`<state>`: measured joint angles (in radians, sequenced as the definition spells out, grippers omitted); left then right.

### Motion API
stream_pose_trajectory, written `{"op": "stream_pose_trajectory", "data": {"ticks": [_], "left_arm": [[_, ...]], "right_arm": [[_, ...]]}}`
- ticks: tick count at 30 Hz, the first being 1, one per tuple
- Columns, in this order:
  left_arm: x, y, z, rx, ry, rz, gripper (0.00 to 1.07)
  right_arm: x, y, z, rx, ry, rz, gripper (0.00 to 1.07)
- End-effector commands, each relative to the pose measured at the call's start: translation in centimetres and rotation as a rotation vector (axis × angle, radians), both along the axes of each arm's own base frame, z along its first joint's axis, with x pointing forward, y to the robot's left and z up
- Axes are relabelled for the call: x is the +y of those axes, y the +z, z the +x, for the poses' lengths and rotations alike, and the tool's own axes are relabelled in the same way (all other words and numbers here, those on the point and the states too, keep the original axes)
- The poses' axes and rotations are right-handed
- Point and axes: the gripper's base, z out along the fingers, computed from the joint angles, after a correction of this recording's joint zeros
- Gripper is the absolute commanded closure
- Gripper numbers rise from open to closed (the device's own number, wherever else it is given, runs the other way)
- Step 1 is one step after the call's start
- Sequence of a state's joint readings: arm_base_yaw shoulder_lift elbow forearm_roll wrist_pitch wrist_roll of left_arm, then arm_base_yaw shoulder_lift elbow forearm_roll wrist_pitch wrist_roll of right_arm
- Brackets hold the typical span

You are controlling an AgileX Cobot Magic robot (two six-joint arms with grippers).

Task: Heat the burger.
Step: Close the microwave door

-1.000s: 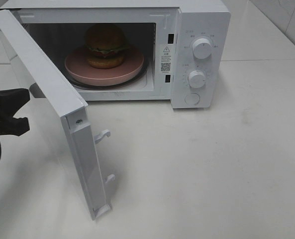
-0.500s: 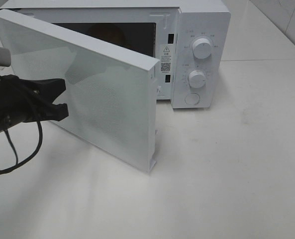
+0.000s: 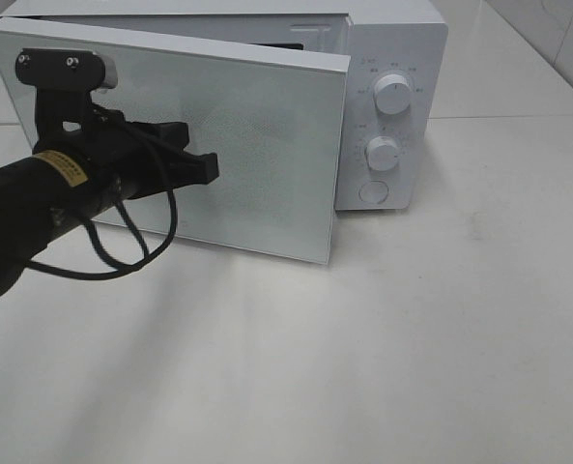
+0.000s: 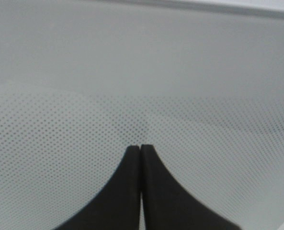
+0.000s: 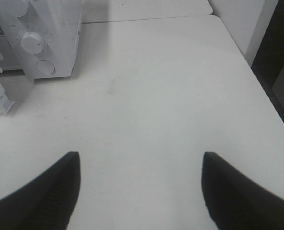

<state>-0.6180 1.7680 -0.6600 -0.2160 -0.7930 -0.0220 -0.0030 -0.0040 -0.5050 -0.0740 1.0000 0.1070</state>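
The burger is hidden behind the white microwave door (image 3: 267, 145), which stands nearly closed with a narrow gap left at its right edge. My left gripper (image 3: 212, 166) is shut, and its black tip rests against the door's dotted front. In the left wrist view the two fingers (image 4: 151, 191) meet tip to tip on that dotted door panel (image 4: 142, 72), holding nothing. My right gripper (image 5: 141, 155) hangs open over bare table, well to the right of the microwave (image 5: 46, 43), with nothing between its fingers. It does not show in the exterior high view.
The microwave's control panel carries two round knobs (image 3: 392, 94) (image 3: 383, 153) and a round button (image 3: 373, 191). The white table (image 3: 412, 338) stretches in front and to the right. A black cable (image 3: 131, 256) loops under my left arm.
The door has swung from wide open to nearly closed, covering the burger and the pink plate. My left gripper moved right and inward along with it, staying shut.
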Motion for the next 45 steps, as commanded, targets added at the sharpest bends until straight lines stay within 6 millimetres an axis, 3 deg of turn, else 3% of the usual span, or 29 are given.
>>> {"op": "stream_pose_trajectory", "data": {"ticks": [1,5,20,30,40,45], "left_arm": [[-1.6,0.3,1.1,0.009,0.051,-0.011,1.07],[-3.3,0.2,2.3,0.000,0.072,0.001,1.07],[-6.4,0.5,6.2,-0.010,0.108,-0.043,1.07],[-7.0,0.7,8.3,0.016,0.138,-0.080,1.07],[-7.0,1.0,8.4,0.018,0.122,-0.065,1.07],[-7.8,1.2,7.0,0.054,0.054,-0.006,1.07]], "right_arm": [[0.0,-0.1,-0.4,-0.030,-0.009,-0.003,0.38],[0.0,-0.1,-0.4,-0.030,-0.009,-0.003,0.38],[0.0,-0.1,-0.4,-0.030,-0.009,-0.003,0.38],[0.0,-0.1,-0.4,-0.030,-0.009,-0.003,0.38],[0.0,-0.1,-0.4,-0.030,-0.009,-0.003,0.38],[0.0,-0.1,-0.4,-0.030,-0.009,-0.003,0.38]]}}
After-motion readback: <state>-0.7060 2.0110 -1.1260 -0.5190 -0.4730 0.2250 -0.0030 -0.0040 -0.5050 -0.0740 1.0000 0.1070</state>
